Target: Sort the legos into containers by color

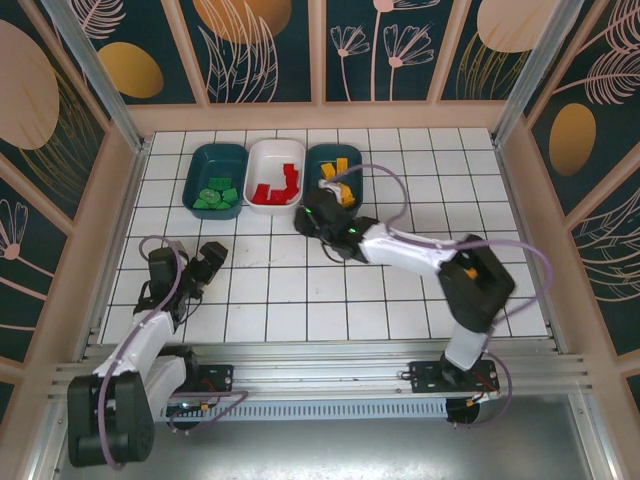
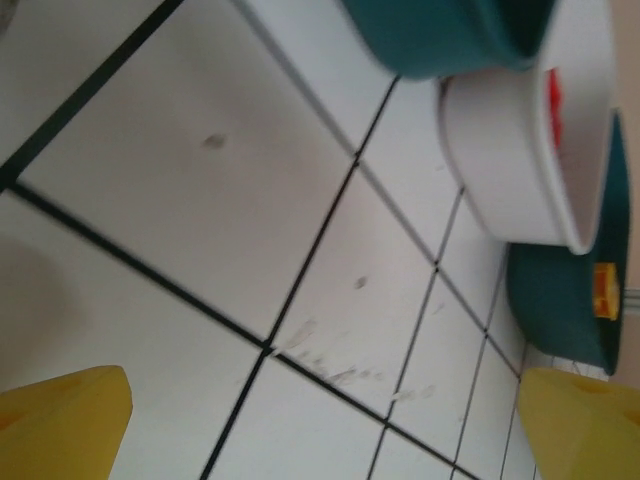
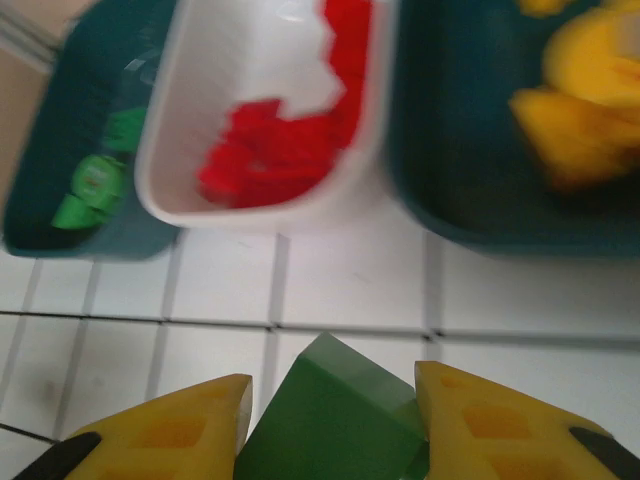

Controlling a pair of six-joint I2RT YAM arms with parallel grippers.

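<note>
Right gripper [image 3: 330, 445] is clamped on a green brick [image 3: 325, 395] just short of the tubs [image 3: 340, 205], not the last one, though reds [image 3: 270, 160], yellows [image 3: 580, 120] and greens [image 3: 90, 185] lie sorted, and next comes the drop into the left teal tub [image 1: 189, 178].

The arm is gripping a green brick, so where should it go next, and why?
Probably swing left: the right gripper holds a green brick in front of the tub of yellow pieces, while the green ones lie in the far-left tub, past the white one.

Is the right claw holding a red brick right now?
No, the right claw is closed on a green brick, plain in the right wrist view.
</note>
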